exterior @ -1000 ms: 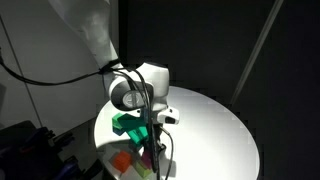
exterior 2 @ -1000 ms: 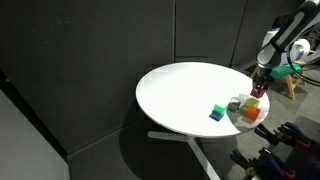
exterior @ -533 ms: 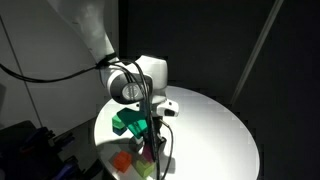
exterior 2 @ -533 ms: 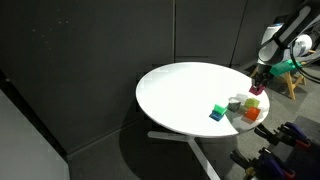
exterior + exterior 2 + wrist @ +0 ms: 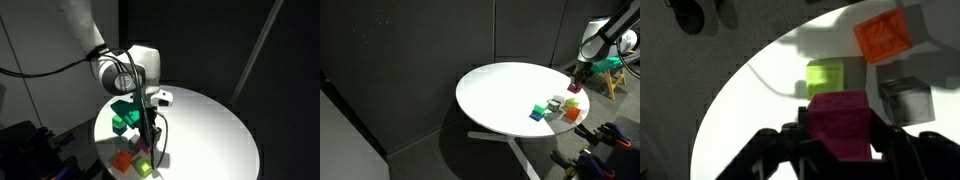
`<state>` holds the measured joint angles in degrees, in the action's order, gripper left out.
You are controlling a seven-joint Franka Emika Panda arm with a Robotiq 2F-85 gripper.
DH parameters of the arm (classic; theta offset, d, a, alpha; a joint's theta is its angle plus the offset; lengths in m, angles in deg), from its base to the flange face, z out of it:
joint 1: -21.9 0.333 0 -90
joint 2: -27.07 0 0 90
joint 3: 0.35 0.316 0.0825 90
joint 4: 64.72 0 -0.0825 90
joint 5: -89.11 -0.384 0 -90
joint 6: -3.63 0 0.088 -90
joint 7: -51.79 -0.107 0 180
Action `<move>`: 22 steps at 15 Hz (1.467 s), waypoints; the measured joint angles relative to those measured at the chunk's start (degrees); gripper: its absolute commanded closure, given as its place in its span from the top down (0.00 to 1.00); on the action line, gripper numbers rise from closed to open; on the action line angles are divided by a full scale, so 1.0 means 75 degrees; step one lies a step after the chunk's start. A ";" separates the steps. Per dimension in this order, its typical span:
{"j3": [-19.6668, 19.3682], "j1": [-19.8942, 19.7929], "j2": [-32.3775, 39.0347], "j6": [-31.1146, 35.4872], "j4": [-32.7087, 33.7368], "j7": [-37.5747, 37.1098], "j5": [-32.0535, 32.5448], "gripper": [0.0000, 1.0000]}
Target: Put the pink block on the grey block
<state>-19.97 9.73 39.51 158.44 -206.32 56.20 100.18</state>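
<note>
One arm point(image 5: 108, 68) bends down over the table point(image 5: 212, 130), its gripper point(image 5: 844, 150) clamping the pink block point(image 5: 840, 115) aloft.

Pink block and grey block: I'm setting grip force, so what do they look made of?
Pink block: probably painted wood or hard plastic; matte flat faces, straight edges. Grey block: looks different, a smoky, see-through cube with inner edges showing. The wrist view is too blurred to show grain, so either material fits the pink block.
</note>
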 measured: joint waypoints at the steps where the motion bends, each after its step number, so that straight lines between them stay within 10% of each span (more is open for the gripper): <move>1: 0.0041 0.0009 -0.0111 0.0000 -0.0079 0.0000 0.0000 0.33; 22: 0.0913 0.0434 -0.0531 0.0000 -0.0622 -0.0560 -0.0033 0.33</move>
<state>-13.13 12.99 35.53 158.44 -210.98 52.00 99.93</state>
